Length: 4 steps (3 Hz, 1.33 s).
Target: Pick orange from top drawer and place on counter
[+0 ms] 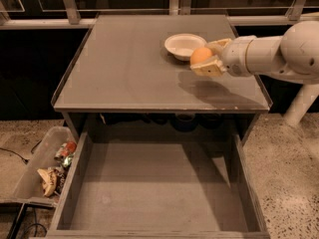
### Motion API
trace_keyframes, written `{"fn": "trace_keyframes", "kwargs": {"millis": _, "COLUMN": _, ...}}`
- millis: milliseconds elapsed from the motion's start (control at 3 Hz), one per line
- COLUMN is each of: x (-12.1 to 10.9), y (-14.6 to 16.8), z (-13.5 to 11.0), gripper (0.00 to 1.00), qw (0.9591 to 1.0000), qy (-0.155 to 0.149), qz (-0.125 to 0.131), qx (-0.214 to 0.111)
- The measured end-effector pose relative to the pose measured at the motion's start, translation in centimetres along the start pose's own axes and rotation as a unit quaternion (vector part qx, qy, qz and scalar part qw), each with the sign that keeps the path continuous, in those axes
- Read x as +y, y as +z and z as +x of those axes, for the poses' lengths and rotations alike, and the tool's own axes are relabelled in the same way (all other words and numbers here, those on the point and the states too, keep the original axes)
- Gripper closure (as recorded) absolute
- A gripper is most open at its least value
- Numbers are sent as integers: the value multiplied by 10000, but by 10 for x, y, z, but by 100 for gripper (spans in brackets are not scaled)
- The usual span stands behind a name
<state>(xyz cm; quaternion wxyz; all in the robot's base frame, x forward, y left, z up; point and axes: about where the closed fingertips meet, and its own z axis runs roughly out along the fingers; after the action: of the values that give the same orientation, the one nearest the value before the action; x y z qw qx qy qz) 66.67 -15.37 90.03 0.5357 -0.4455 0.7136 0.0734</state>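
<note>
Currently pale two-finger gripper [205, 59] pinches small round orange [200, 55] over flat grey counter [124, 63], just beside white round bowl [182, 46]; wide grey top drawer [149, 183] stands open.

A thick white arm [269, 54] reaches in level from the right edge, wrist pointing left, and the gripper [204, 59] at its tip hangs over the right side of the counter [129, 59], its two tan fingers [209, 69] clamped on the orange [200, 55].
</note>
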Motion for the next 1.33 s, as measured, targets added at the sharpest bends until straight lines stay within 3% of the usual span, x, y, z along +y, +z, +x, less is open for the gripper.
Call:
{"fn": "trace_keyframes", "kwargs": {"millis": 333, "x": -6, "y": -4, "z": 3, "gripper": 100, "qw": 9987, "qy": -57, "qz": -503, "qx": 108}}
{"fn": "trace_keyframes", "kwargs": {"millis": 667, "x": 4, "y": -5, "z": 3, "gripper": 100, "qw": 9933, "qy": 83, "qz": -1139, "qx": 146}}
{"fn": "trace_keyframes", "kwargs": {"millis": 1000, "x": 25, "y": -10, "z": -3, "gripper": 100, "qw": 9852, "qy": 181, "qz": -1701, "qx": 136}}
{"fn": "trace_keyframes", "kwargs": {"millis": 1333, "x": 44, "y": -8, "z": -3, "gripper": 100, "qw": 9811, "qy": 50, "qz": -1906, "qx": 331}}
